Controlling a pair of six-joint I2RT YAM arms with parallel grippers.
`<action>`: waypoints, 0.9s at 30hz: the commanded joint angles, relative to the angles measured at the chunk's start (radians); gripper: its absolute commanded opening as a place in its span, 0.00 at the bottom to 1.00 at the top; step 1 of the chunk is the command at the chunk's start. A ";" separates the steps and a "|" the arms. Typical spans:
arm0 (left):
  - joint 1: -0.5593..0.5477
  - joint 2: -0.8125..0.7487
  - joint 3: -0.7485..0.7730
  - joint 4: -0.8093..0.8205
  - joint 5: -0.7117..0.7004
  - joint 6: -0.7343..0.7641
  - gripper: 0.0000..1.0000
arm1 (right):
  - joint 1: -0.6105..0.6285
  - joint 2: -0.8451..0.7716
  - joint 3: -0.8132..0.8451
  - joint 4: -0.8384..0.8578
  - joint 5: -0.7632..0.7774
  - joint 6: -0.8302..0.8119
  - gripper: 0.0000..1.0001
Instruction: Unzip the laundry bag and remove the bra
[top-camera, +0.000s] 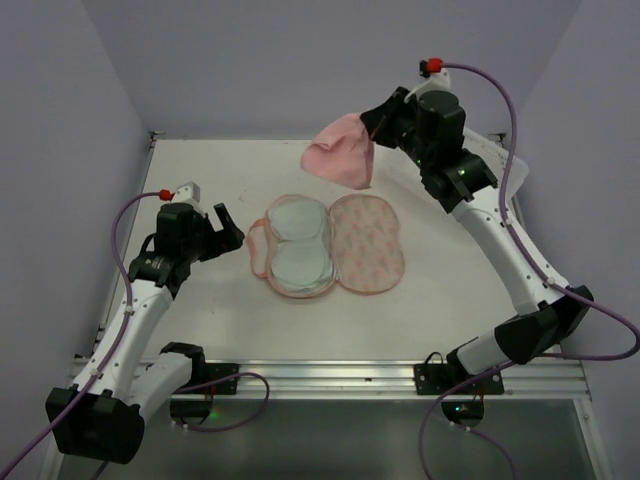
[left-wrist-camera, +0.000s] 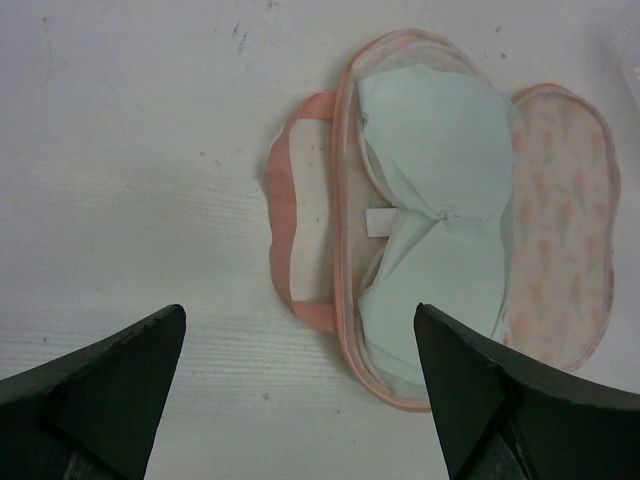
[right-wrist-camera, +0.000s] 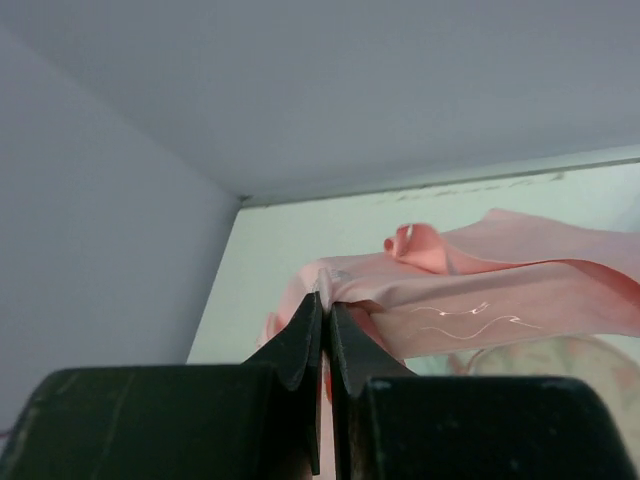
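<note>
Two hands: right hand (top-camera: 372, 127) pinches a pink cloth (top-camera: 340, 152) aloft, clearing the unzipped laundry bag (top-camera: 368, 245); left hand (top-camera: 231, 228) gapes wide, the bra (top-camera: 298, 245) just ahead for grabbing.

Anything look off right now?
No. The right gripper is shut on a pink cloth, held up over the far side of the table, while the mint bra lies in the open laundry bag. The left gripper is open, holding nothing.
</note>
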 joint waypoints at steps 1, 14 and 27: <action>0.006 -0.007 0.017 0.019 -0.003 0.030 1.00 | -0.096 -0.025 0.055 -0.041 0.166 0.005 0.00; 0.008 0.015 0.025 0.012 -0.010 0.026 1.00 | -0.415 0.124 0.084 -0.104 0.444 0.339 0.00; 0.008 0.054 0.061 -0.036 -0.017 0.041 1.00 | -0.509 0.379 0.202 -0.216 0.591 0.626 0.00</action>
